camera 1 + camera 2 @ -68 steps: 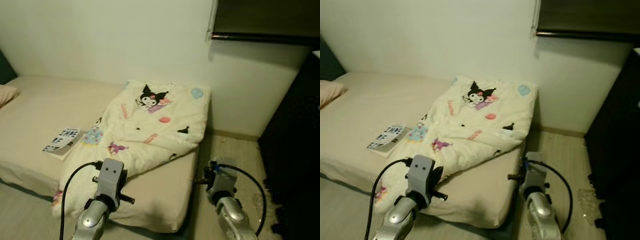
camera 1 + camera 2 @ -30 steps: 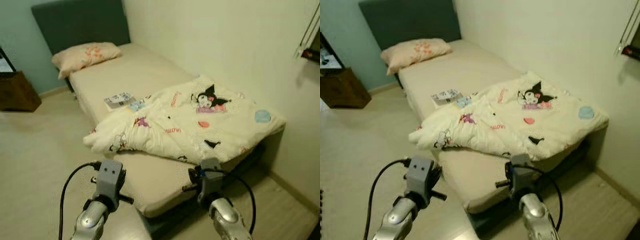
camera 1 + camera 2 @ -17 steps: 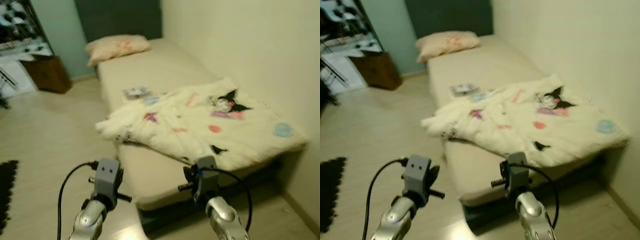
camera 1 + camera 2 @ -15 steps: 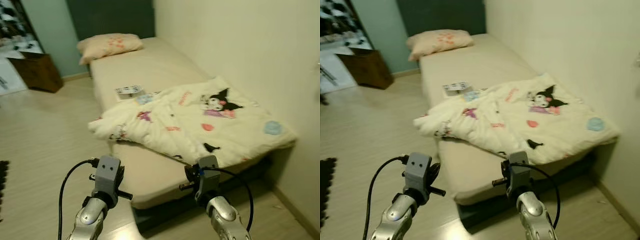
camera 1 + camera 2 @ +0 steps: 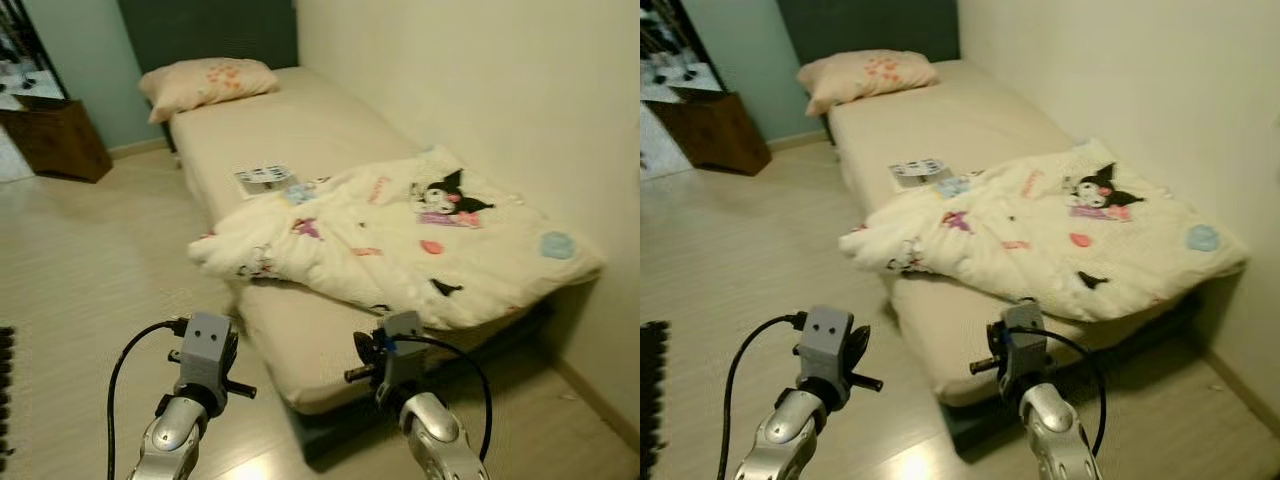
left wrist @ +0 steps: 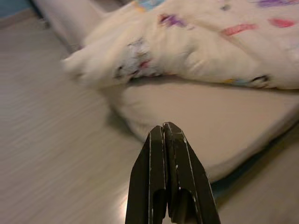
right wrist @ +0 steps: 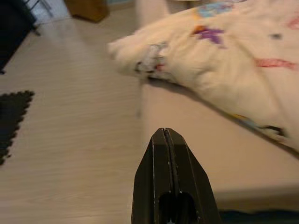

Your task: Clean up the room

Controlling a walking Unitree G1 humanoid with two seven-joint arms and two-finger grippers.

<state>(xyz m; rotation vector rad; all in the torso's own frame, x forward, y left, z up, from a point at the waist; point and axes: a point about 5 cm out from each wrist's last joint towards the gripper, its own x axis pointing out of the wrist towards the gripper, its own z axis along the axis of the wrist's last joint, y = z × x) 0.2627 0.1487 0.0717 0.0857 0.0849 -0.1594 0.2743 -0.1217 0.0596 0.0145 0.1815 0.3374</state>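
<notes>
Crumpled quilt (image 5: 400,240) on near end of bed (image 5: 290,130), booklet (image 5: 264,178) just beyond, pillow (image 5: 205,82) at far end. Left gripper (image 6: 164,135) and right gripper (image 7: 164,136) clenched, empty, near bed's edge.

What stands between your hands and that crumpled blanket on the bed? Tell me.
Nothing visible. The blanket lies ahead on the bed; both the left hand and right hand are shut, over floor before the mattress edge.

You're in a home bedroom: single bed (image 5: 300,130) against a plain wall, pillow (image 5: 205,82) by a dark headboard (image 5: 200,30), rumpled cartoon-print comforter (image 5: 420,245), magazine (image 5: 263,178) on the mattress, open brown box nearby, pale wood-look floor (image 5: 80,260).
</notes>
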